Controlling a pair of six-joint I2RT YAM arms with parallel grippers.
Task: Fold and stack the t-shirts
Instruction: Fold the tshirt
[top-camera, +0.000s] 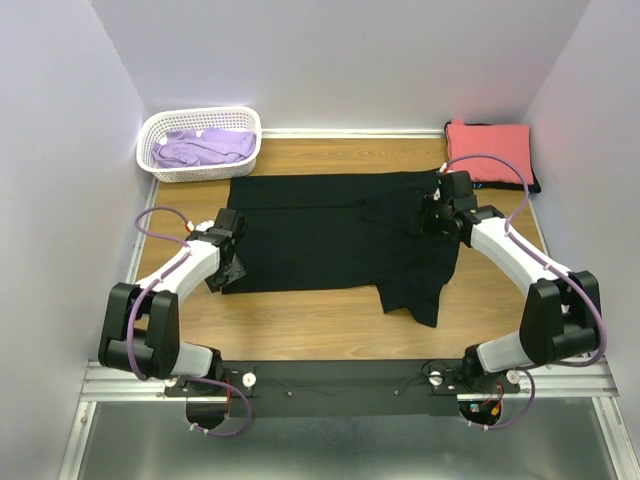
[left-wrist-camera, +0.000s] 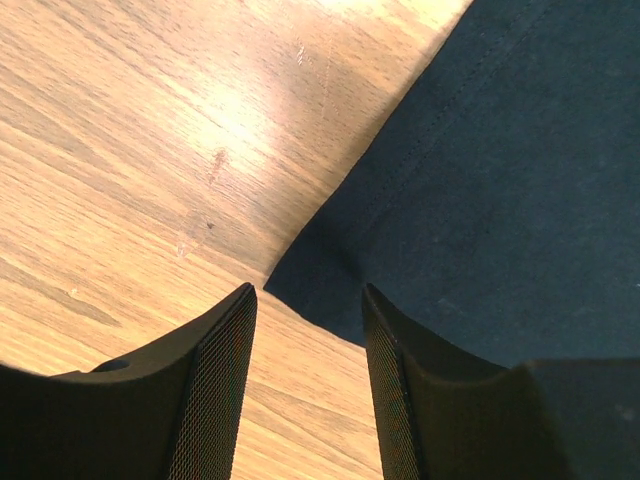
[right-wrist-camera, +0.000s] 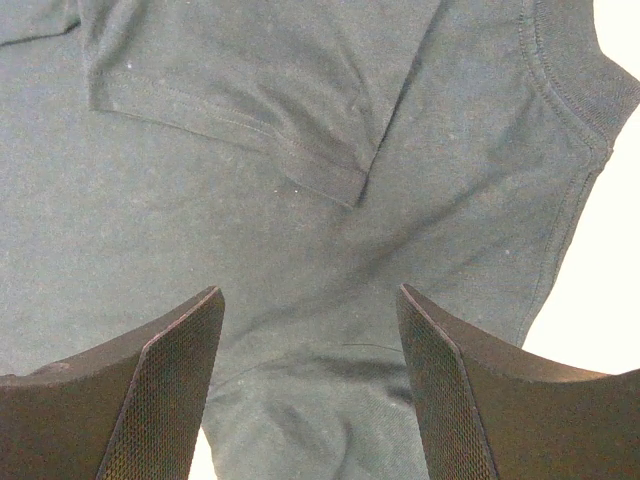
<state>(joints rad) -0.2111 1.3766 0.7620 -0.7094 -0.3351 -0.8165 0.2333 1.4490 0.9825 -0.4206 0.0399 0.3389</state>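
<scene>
The plain black t-shirt (top-camera: 330, 235) lies spread across the middle of the wooden table, one sleeve folded onto its body and another part trailing toward the near right. My left gripper (top-camera: 226, 268) is open at the shirt's near left corner; in the left wrist view that corner (left-wrist-camera: 310, 285) lies just ahead of my gripper (left-wrist-camera: 310, 300), over bare wood. My right gripper (top-camera: 432, 215) is open above the shirt's right part, near the collar (right-wrist-camera: 570, 90) and the folded sleeve (right-wrist-camera: 250, 90); my right gripper (right-wrist-camera: 310, 300) holds nothing. A lavender t-shirt (top-camera: 203, 148) lies in the basket. A coral-red t-shirt (top-camera: 488, 152) lies folded at the far right.
The white lattice basket (top-camera: 160, 128) stands at the far left corner. A dark cloth edge (top-camera: 530, 186) shows under the coral-red shirt. Grey walls close in the table on three sides. The metal rail (top-camera: 340, 380) with the arm bases runs along the near edge.
</scene>
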